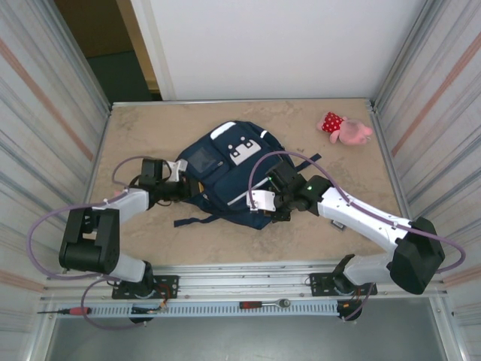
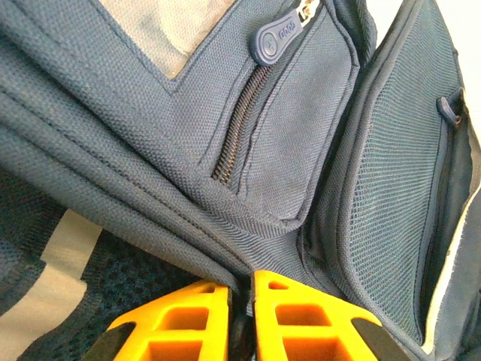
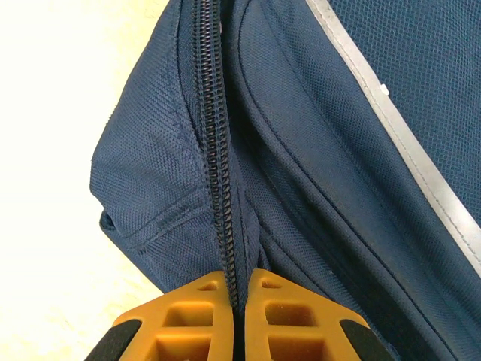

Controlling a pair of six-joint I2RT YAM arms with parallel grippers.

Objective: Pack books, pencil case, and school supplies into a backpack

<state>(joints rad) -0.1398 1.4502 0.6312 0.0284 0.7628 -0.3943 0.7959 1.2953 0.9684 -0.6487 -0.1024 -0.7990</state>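
The navy blue backpack lies flat mid-table with its white patches facing up. My left gripper is at its left side, shut on a fold of the backpack's fabric beside a pocket zipper with a blue pull. My right gripper is at its near right edge, shut on the backpack's seam along the black zipper. The orange fingers of the right gripper press together over the zipper teeth. The books, pencil case and school supplies are out of view.
A pink plush toy lies at the back right of the table. Corrugated metal walls close in both sides. A dark strap trails from the backpack toward the near edge. A screwdriver and a ratchet lie on the front rail.
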